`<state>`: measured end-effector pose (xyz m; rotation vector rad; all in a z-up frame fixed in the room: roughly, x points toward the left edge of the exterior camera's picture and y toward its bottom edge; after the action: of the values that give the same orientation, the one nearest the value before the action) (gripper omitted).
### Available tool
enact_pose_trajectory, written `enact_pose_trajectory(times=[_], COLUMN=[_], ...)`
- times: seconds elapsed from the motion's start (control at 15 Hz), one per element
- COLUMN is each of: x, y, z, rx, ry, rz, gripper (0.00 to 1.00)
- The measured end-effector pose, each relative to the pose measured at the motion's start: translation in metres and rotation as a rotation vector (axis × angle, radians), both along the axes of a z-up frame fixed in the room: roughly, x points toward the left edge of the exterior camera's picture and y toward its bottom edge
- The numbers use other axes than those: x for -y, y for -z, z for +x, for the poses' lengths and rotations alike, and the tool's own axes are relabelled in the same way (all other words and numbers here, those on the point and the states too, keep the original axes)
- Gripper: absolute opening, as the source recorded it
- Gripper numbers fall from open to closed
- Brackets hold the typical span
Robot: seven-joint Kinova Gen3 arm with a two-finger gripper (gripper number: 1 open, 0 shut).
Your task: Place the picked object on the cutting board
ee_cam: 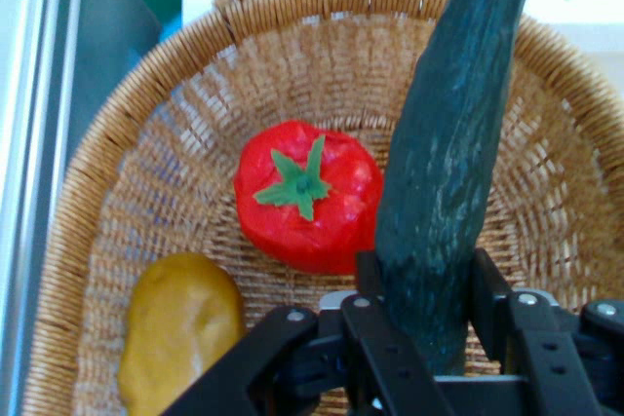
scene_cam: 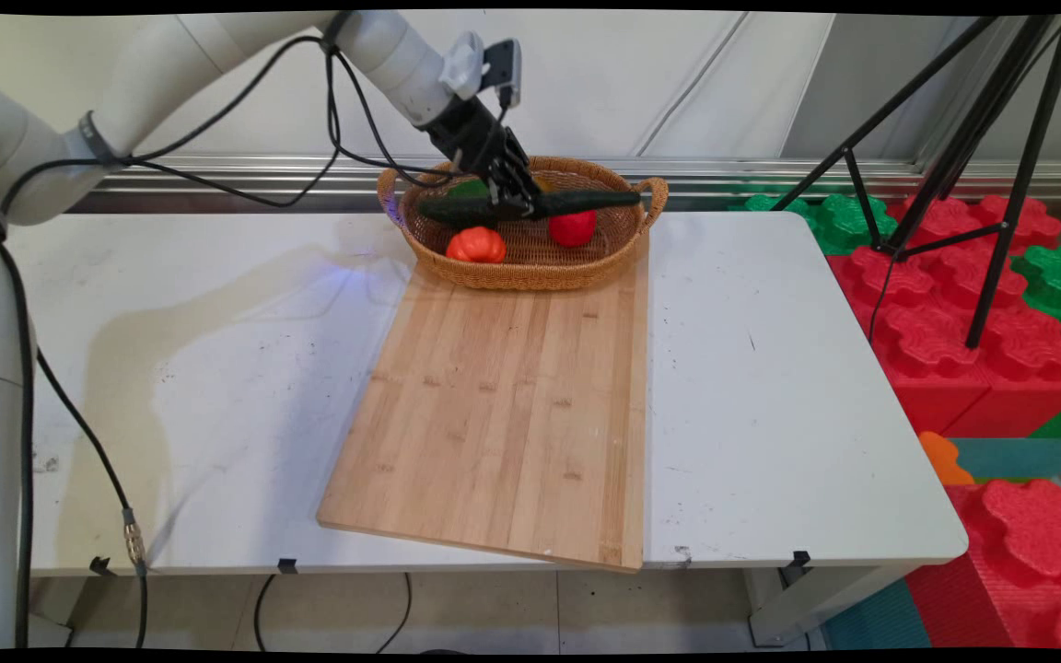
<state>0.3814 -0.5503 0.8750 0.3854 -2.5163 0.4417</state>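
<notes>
White rounded arm links (scene_cam: 171, 64), black cables (scene_cam: 245, 184) looped alongside, black linkage gripper (scene_cam: 514, 198) with silver screws

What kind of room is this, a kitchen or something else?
Probably a robot test lab, not a kitchen: a tripod stands on red and green foam floor blocks, and the tool holds a toy cucumber over a wicker basket.

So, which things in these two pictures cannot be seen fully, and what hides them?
- Green item in the basket: main view, mostly behind the claw and cucumber; kind unclear.
- Yellow item: hand view, partly behind the claw, cut off by the bottom edge.
- Cucumber's held end: hand view, hidden by the claw.
</notes>
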Motion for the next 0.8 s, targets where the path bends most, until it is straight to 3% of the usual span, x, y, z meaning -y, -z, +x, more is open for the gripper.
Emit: enact_pose_trajectory(times=[0.4, 0.8], x=[-0.027, -0.066], y=[-0.042, -0.070], z=[0.017, 0.037], rx=[-0.065, -0.099], ry=[0.018, 0.041], rz=[-0.056, -0.052], gripper=[0.00, 0.00])
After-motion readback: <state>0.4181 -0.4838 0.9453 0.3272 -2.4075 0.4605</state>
